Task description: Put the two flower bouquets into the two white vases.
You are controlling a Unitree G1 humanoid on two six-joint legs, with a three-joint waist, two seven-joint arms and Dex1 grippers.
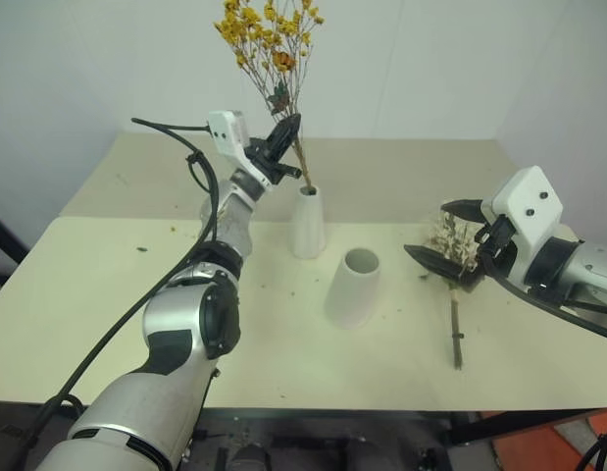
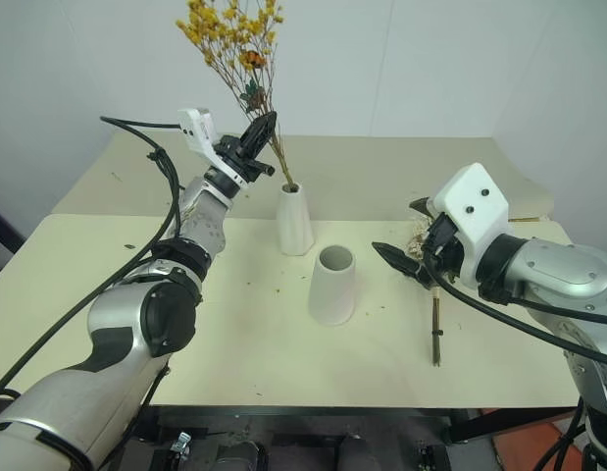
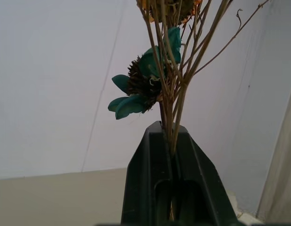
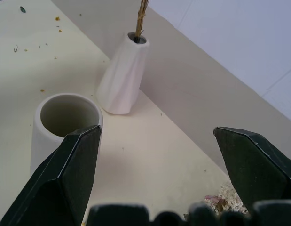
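While the left gripper [image 1: 286, 137] stays out of nothing, clamped tight on the stems of the yellow spray [image 1: 268, 37], the stem ends sit down in the mouth of the slim vase [image 1: 307, 224], which stands upright on the table [image 1: 107, 285]. From the left wrist, the two black fingers [image 3: 150, 188] press together around thin brown stems, and a teal-leaved dried flower head [image 3: 143, 82] shows just above them, a detail too small to make out from the head. Near the slim vase, on the robot's side of it, stands the wide vase [image 1: 353, 287], upright and empty; the right wrist looks straight into its hollow. To the right of the slim vase, well apart, the right gripper [image 1: 448, 235] hangs with its jaws spread wide, holding nothing, well above the fuller bunch [image 1: 452, 257] lying on the table, whose stem [image 1: 457, 339] points toward the robot.
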